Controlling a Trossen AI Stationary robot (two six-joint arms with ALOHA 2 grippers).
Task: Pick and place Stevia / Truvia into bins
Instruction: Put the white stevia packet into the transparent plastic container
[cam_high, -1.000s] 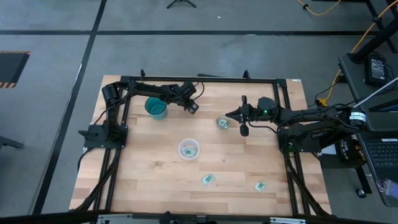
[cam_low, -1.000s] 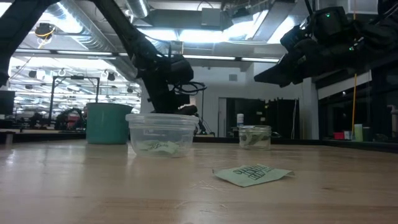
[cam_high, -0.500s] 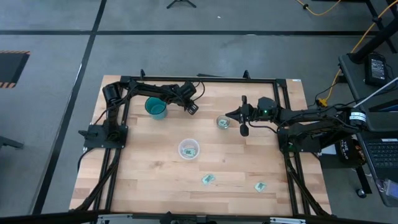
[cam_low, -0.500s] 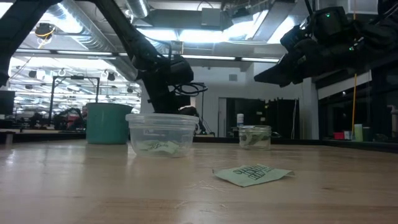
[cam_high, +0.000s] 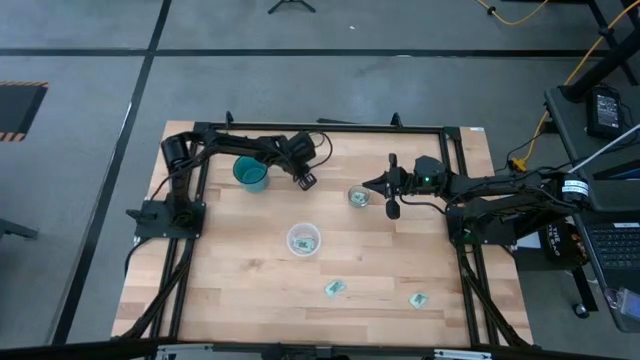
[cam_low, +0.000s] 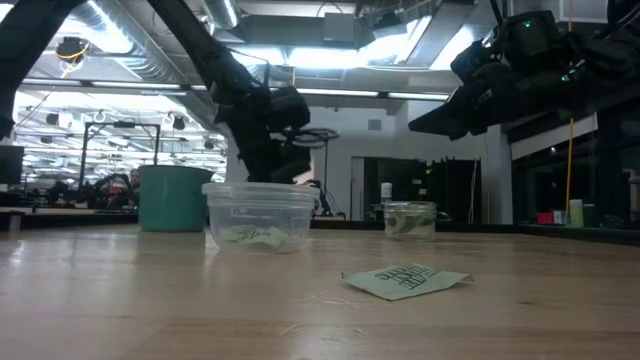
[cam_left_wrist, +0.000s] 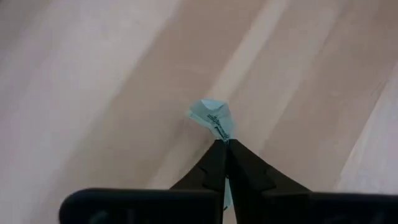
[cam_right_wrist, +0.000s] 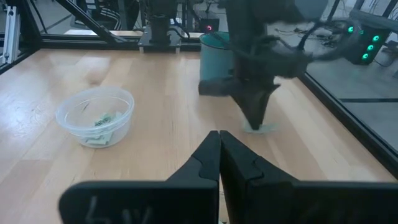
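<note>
Jaws clamped on a packet beside the teal cup

Both pairs of jaws are together, and we see the left gripper (cam_left_wrist: 222, 144) pinching a pale green sweetener packet (cam_left_wrist: 213, 118) at its tips, low over the wooden table (cam_high: 240, 290) just beside the teal cup (cam_high: 250, 174). Our right gripper (cam_high: 392, 209) hangs with nothing between its jaws, next to the small clear glass (cam_high: 358, 196), which has a packet inside. We find the wider translucent cup (cam_high: 303, 240) near the table's middle, also holding packets. Two more packets lie flat on the table toward its near edge: one (cam_high: 334, 289) below the translucent cup, the other (cam_high: 419, 299) well apart to its right
</note>
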